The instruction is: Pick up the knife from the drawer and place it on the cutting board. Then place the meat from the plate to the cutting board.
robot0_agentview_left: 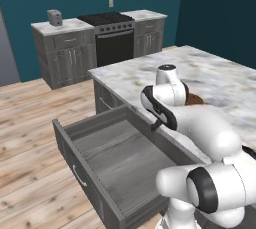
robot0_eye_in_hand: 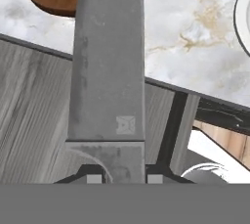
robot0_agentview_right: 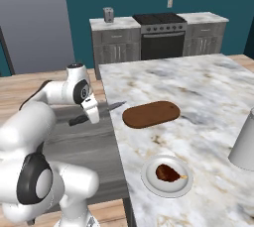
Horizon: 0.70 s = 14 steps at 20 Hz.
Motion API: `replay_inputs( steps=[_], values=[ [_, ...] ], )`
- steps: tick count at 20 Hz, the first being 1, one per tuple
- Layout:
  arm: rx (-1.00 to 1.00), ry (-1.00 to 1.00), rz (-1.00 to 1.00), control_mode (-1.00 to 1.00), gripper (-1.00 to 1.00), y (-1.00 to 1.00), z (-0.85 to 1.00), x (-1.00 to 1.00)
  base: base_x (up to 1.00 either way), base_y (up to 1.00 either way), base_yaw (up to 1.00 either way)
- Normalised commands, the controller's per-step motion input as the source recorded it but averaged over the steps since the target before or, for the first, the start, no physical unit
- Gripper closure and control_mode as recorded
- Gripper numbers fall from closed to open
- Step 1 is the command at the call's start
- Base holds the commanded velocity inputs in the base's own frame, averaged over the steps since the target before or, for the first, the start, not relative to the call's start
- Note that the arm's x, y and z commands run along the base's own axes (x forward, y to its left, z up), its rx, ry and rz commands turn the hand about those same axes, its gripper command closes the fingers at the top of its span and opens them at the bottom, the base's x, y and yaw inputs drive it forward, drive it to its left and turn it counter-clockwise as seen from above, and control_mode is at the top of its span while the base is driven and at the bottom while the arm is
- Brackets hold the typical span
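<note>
Gripping knife in claw, above open drawer

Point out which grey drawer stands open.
The wide, deep drawer under the island counter is pulled out; the smaller drawers by the stove are shut.

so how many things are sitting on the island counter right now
3, going by the right base view: the cutting board near the counter's left edge, the plate with the meat closer to the robot, and a grey container at the right edge, partly cut off. More may lie outside the frame.
</note>
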Motion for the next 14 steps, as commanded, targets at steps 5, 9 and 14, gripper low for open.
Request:
replay_inputs(
  steps=[5, 9, 14],
  values=[
    [0.00, 0.00, -0.04, -1.00, 1.00, -0.66, 0.13, 0.19, 0.00, 0.00, 0.00],
    [0.00, -0.01, 0.00, -1.00, 1.00, -0.57, 0.10, 0.36, 0.00, 0.00, 0.00],
    [0.00, -0.03, 0.11, -1.00, 1.00, -0.38, 0.06, 0.50, 0.00, 0.00, 0.00]
  ],
)
